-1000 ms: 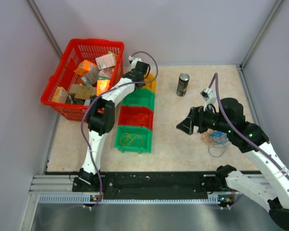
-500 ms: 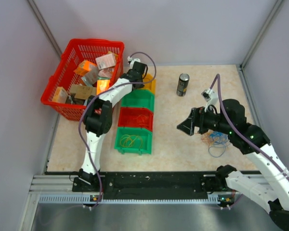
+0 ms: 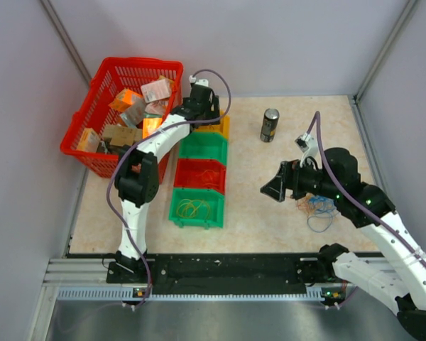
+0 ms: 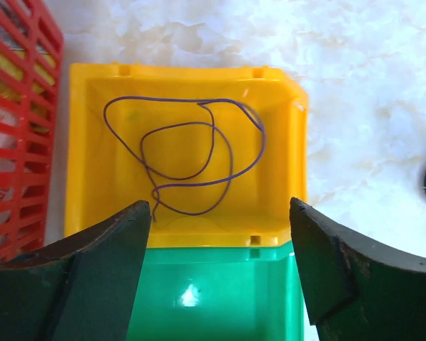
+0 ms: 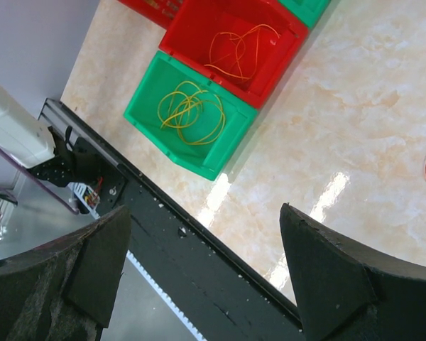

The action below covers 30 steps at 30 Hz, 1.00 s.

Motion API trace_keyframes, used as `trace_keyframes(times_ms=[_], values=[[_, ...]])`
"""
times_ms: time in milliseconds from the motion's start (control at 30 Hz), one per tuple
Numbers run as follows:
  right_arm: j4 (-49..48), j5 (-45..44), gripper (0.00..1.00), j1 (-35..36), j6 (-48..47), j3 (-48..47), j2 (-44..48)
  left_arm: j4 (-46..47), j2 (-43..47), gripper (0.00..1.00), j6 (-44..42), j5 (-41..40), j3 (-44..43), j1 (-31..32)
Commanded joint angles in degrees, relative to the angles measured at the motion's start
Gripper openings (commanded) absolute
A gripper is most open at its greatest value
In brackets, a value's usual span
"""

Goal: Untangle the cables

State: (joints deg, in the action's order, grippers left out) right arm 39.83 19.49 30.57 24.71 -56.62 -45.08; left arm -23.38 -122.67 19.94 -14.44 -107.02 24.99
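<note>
Just let go with the left gripper (image 4: 220,220) since a second ago, now spread wide and empty. Nearest, still got the leftover cables (image 3: 318,206) tangled on the table (image 3: 248,206) under the right gripper (image 5: 206,217), hovering released. Further out, apparently sorting one colour per bin: yellow cable (image 5: 188,114) in the green bin (image 5: 206,167), orange cable (image 5: 238,50) in the red bin (image 5: 192,35). Farthest, purple cable (image 4: 163,98) lying loose in the yellow bin (image 4: 82,142).

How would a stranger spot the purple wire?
Find the red basket at the far left. Beside it runs a row of bins; the purple wire lies looped in the farthest, yellow bin. Elsewhere in the row lie yellow wire and orange wire.
</note>
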Motion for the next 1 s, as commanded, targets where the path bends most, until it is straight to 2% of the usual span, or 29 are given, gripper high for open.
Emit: trace_keyframes(times_ms=[0,67,167,233,267,333,433,500,633,700,767,833,900,967], values=[[-2.0,-0.2,0.84,-0.3,0.6,0.0,0.3,3.3,2.2,0.82,-1.1,4.8,-1.7,-0.3],[-2.0,-0.2,0.84,-0.2,0.6,0.1,0.3,3.5,1.0,0.78,-1.1,5.1,-2.5,-0.4],[-2.0,-0.3,0.84,-0.3,0.6,0.2,0.2,3.9,-1.2,0.65,-1.3,6.6,-4.6,-0.6],[-2.0,-1.3,0.84,-0.3,1.0,0.3,0.0,1.9,-3.4,0.62,-0.6,6.7,-7.2,-0.7],[-1.8,-2.9,0.84,-0.3,1.7,0.3,-0.3,-0.2,-3.8,0.62,-0.2,6.6,-8.3,-0.8],[0.8,-11.6,0.84,-0.3,4.8,0.4,-0.7,0.3,-1.6,0.68,-0.4,9.1,-5.8,-0.8],[5.8,-27.0,0.84,-1.0,12.0,1.9,-1.9,8.1,8.0,0.78,0.3,12.2,5.4,-0.5],[6.1,-29.1,0.84,-4.4,14.6,5.3,-2.2,13.0,16.7,0.81,2.5,13.7,12.8,-0.4],[3.3,-22.9,0.81,-22.3,18.1,13.7,-3.5,17.5,26.9,0.84,5.8,22.3,22.0,0.7],[3.2,-26.8,0.81,-27.6,19.8,16.1,-4.0,18.9,30.4,0.84,6.2,25.7,26.1,2.7],[2.4,-33.9,0.82,-28.5,21.6,18.1,-3.5,19.4,32.9,0.84,5.7,28.0,28.8,5.7],[0.7,-37.5,0.84,-29.1,21.7,19.4,-4.0,19.5,34.5,0.84,5.5,29.2,31.2,9.4],[-0.1,-37.8,0.83,-30.3,22.0,20.3,-5.9,19.7,35.1,0.85,4.9,30.3,32.9,14.1],[-2.9,-34.4,0.79,-34.6,21.9,22.4,-8.1,19.7,35.5,0.84,3.7,28.9,35.0,19.0]])
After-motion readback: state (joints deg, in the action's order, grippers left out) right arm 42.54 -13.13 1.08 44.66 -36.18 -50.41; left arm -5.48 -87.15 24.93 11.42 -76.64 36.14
